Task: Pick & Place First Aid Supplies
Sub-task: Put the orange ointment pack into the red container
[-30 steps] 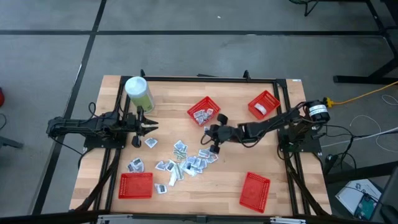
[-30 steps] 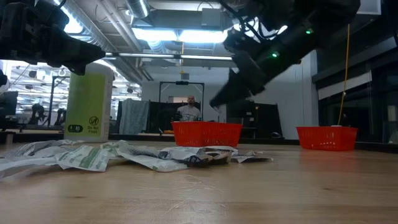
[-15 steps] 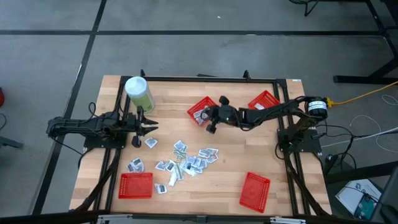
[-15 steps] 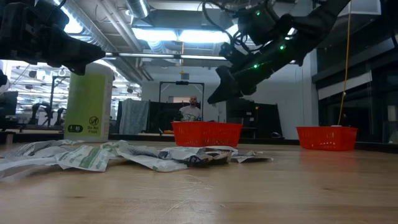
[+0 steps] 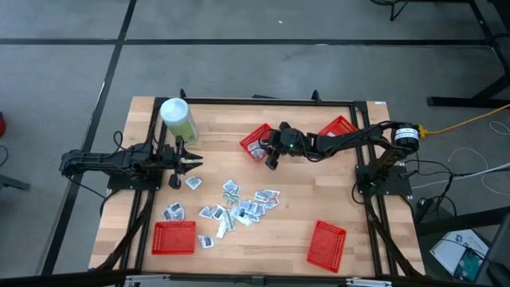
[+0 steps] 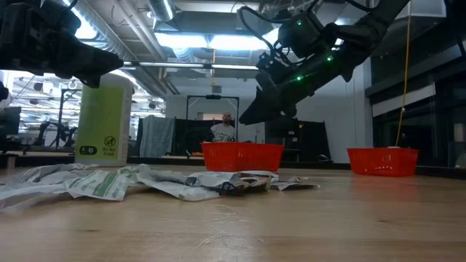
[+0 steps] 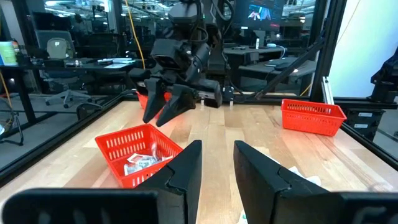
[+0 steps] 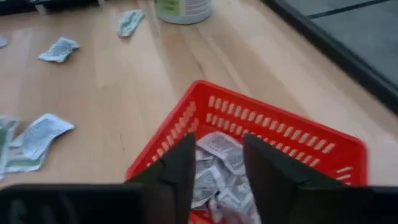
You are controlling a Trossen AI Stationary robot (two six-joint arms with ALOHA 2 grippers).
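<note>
The table (image 5: 319, 199) of pale wood planks is the biggest thing here; four red mesh baskets stand on it, and the one by its far-middle edge, the centre basket (image 5: 260, 142), serves as landmark; beyond the table's far side the low view shows a lit workshop with desks, screens and a person standing well behind that basket.

The right arm reaches across from the right side and its right gripper (image 5: 272, 156) hangs just over the near-right rim of the centre basket; its fingers stand spread with nothing between them, and straight beyond them lie several white packets already inside the basket (image 8: 221, 163); I judge a packet has just been let go there.

The coming move turns on this: the loose first aid supplies (image 5: 243, 205) lie scattered on the wood toward the near side of the table from the centre basket, down and slightly leftward from the right gripper; the scatter's long axis runs roughly left to right, so the right arm must swing back toward the near edge.

The left gripper (image 5: 191, 162) waits left of the centre basket, beside the tall green canister (image 5: 178, 118), fingers parted and empty; it is just beside the scatter's leftmost packets (image 5: 193, 182), so for those it looks the nearer arm.
</note>
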